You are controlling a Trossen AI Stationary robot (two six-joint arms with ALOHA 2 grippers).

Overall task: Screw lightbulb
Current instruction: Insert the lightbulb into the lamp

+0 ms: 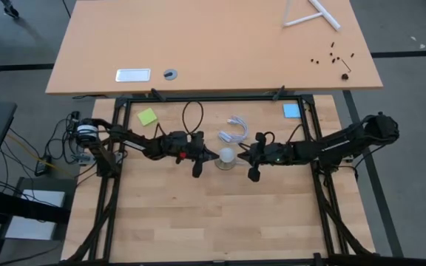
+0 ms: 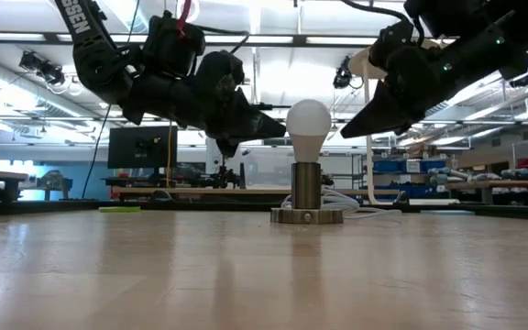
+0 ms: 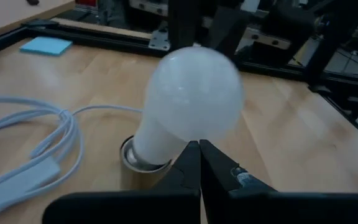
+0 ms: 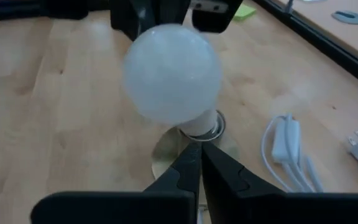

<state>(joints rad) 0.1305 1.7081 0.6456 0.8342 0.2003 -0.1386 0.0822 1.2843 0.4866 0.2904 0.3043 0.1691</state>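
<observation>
You have the lightbulb [image 2: 309, 120] standing upright in its socket [image 2: 307, 200] mid-desk [image 1: 198, 214], white cord [image 1: 235, 127] just behind. Your left gripper [image 2: 278, 127] and right gripper [image 2: 348, 131] flank it, left and right, jaws pressed together, neither holding anything, both just clear of the glass.

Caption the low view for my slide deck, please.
Lightbulb standing upright in its socket, flanked by the shut left gripper and shut right gripper.
</observation>
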